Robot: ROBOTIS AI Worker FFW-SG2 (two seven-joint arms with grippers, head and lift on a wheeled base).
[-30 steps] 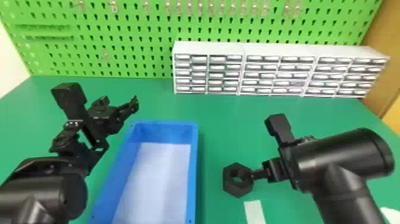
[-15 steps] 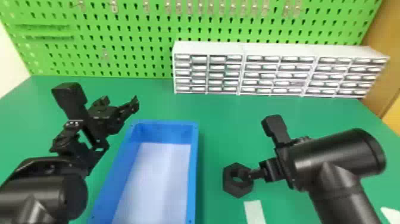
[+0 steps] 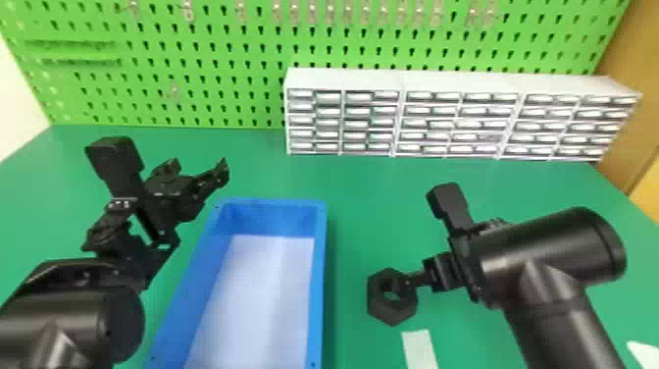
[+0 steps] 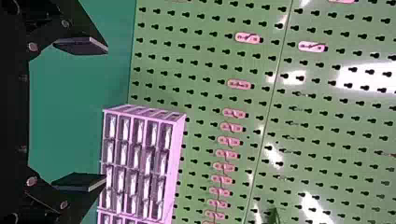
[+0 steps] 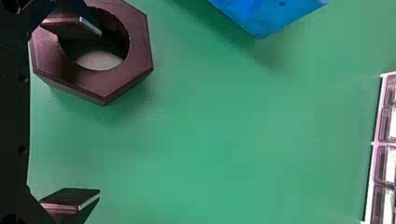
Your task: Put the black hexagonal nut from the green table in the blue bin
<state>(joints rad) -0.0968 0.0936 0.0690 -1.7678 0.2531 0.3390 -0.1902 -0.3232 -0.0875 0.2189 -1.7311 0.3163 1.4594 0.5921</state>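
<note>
Since the earlier frames, you are bringing your right gripper leftward across the green table, and its leading finger is now hanging over the opening of the black hexagonal nut. The nut is lying where it was, and your left gripper is holding the same place.

You are keeping the right gripper's two fingers spread wide, gripping nothing. The leading one is overlapping the nut's hole in the right wrist view; whether it is touching the rim, you cannot tell. The other is standing apart, on the side toward the table's right edge.

The nut is resting flat on the table, just beside the blue bin's right wall, well in from the table's far edge. A white strip is lying near it, on the side away from the far edge.

Your left gripper is waiting raised by the bin's far left corner, its fingers parted with nothing between them. The white drawer cabinets are standing along the far edge, before the green pegboard.
</note>
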